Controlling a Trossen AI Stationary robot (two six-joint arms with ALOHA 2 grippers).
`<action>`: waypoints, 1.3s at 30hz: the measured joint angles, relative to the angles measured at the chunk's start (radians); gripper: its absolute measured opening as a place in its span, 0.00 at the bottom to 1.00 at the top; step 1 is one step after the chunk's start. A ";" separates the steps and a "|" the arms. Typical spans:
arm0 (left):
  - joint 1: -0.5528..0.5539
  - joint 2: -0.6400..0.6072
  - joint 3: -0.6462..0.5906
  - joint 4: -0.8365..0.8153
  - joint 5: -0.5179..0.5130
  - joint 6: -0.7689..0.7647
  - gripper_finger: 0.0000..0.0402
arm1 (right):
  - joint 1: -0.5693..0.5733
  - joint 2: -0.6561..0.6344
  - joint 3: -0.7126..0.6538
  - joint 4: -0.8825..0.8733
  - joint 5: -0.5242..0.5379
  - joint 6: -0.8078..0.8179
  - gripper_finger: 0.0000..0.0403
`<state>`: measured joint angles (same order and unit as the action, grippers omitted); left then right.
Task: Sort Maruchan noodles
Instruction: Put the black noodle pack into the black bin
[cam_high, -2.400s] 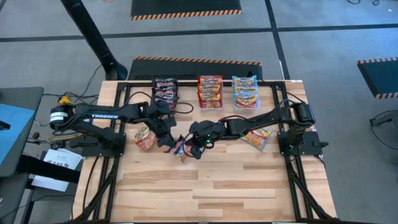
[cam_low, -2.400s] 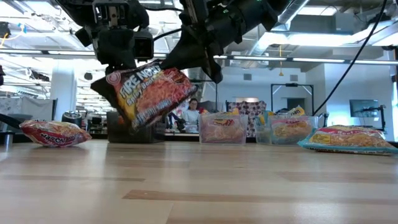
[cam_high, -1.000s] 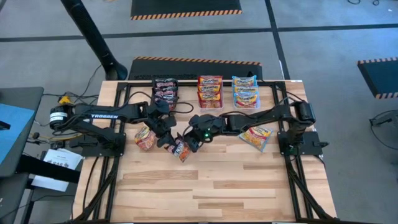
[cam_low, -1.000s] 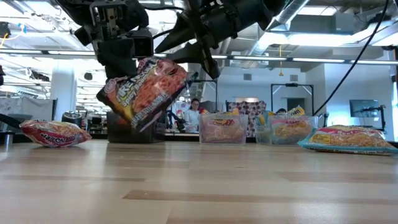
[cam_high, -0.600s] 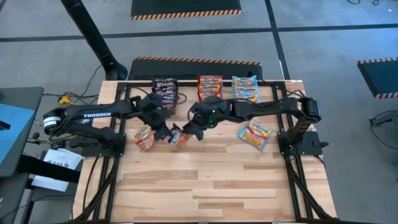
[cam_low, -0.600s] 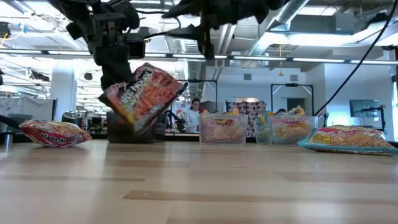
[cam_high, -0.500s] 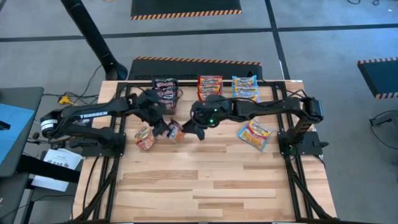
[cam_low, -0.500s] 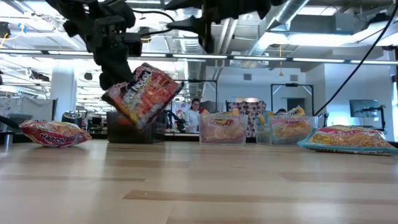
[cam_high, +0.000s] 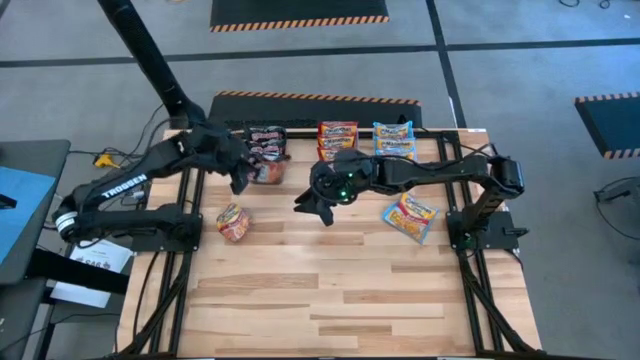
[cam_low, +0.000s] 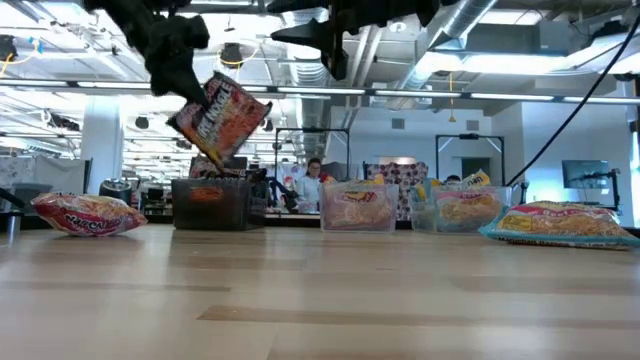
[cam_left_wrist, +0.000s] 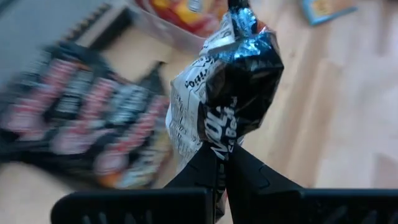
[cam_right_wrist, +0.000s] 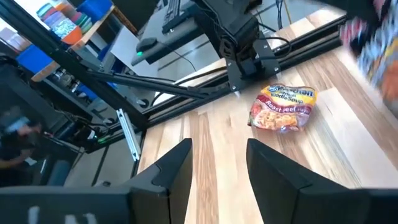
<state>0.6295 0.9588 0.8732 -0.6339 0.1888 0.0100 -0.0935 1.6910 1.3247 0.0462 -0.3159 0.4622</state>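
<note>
**Dark packet held over the black bin at the far edge**

High view: the left gripper holds a dark noodle packet just above the black bin at the tabletop's far edge, left of the middle bin and the right bin. The right gripper hangs near the centre, jaws apart and empty. One red-orange packet lies near the left edge, a blue-yellow packet toward the right edge.

Low view: the dark noodle packet hangs tilted in the air above the black bin.

Left wrist view: the jaws are pinched tight on the dark noodle packet's crimped end.

Right wrist view: the open fingers frame bare table, the red-orange packet beyond and to the right.
</note>
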 joint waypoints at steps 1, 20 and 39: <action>0.000 0.000 0.030 -0.036 -0.033 0.027 0.00 | 0.000 0.000 0.000 -0.004 0.000 0.000 0.44; 0.006 0.259 0.453 -0.439 -0.278 0.421 0.00 | 0.002 0.000 0.000 -0.042 0.008 0.000 0.44; 0.027 0.587 0.654 -0.671 -0.280 0.531 0.00 | 0.002 0.000 -0.001 -0.102 0.011 -0.003 0.44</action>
<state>0.6567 1.5460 1.5276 -1.3045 -0.0911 0.5411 -0.0914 1.6911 1.3238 -0.0555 -0.3046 0.4591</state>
